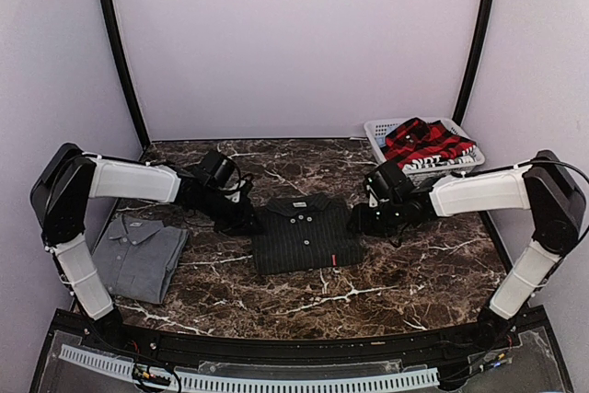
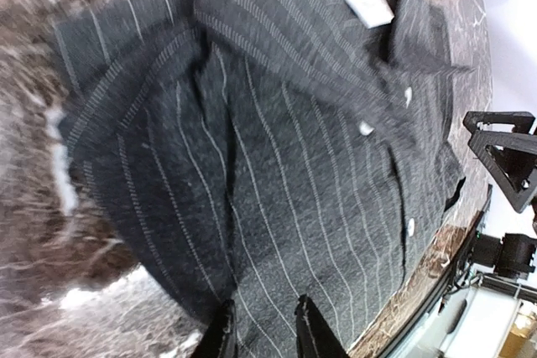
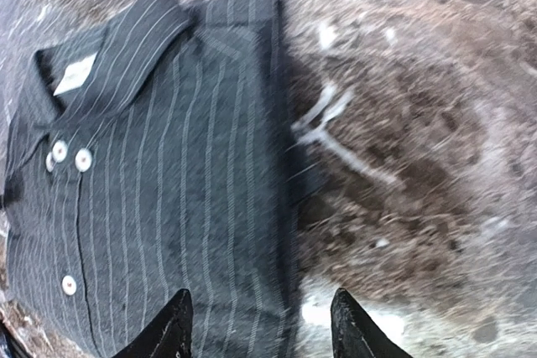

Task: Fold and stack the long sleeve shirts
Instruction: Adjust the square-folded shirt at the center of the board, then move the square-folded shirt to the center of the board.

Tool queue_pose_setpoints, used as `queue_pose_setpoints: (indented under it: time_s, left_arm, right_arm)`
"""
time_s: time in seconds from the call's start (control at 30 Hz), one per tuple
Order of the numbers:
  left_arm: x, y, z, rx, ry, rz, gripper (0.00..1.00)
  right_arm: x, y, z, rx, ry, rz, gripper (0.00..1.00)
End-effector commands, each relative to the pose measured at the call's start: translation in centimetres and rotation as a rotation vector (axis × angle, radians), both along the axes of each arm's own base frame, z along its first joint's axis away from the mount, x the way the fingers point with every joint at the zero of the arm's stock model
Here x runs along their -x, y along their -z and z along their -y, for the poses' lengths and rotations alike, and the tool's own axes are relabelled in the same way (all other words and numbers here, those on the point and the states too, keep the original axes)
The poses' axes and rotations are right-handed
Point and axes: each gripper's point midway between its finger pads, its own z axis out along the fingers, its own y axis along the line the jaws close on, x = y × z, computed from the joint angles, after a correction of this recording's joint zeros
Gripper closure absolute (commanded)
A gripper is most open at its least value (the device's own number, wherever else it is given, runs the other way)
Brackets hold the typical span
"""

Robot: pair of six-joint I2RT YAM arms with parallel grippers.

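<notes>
The black pinstriped shirt (image 1: 306, 235) lies folded, collar up, in the middle of the table. My left gripper (image 1: 243, 218) is at its left edge; in the left wrist view the gripper (image 2: 264, 331) stands open, low over the striped cloth (image 2: 294, 173). My right gripper (image 1: 362, 220) is at the shirt's right edge; in the right wrist view it (image 3: 260, 326) is half open, straddling the folded edge (image 3: 168, 190). The grey shirt (image 1: 138, 255) lies folded at the left. The red-and-black plaid shirt (image 1: 425, 143) lies in the basket.
The white slatted basket (image 1: 463, 129) stands at the back right corner. The table is dark brown marble (image 1: 386, 273) with walls on three sides. The arm bases stand at the near corners.
</notes>
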Motion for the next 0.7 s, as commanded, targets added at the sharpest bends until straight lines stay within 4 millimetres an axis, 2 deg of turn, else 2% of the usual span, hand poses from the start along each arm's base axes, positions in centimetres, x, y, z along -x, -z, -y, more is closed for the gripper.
queue_pose_setpoints:
  time_s: [0.0,0.17,0.33,0.47,0.67]
  left_arm:
    - [-1.7,-4.4,-1.7,-0.045,-0.043,0.139,0.75]
    - [-2.5,-6.4,-3.4,-0.085,-0.092,0.216,0.73]
    - [-2.4,-6.7,-4.8,-0.105,-0.134,0.225,0.73]
    - [-2.2,-7.1,-6.3,-0.116,-0.179,0.241,0.73]
    - [-1.8,-7.1,-8.4,-0.139,-0.241,0.249,0.73]
  right_arm:
    - [-1.3,0.2,0.8,0.073,0.018,0.013,0.47]
    - [-1.9,1.4,0.1,0.109,0.001,-0.005,0.50]
    - [-1.9,2.5,-1.0,0.144,-0.023,-0.026,0.56]
    - [-1.2,3.6,-1.7,0.157,-0.042,-0.049,0.62]
    - [-0.3,4.9,-1.9,0.171,-0.054,-0.080,0.79]
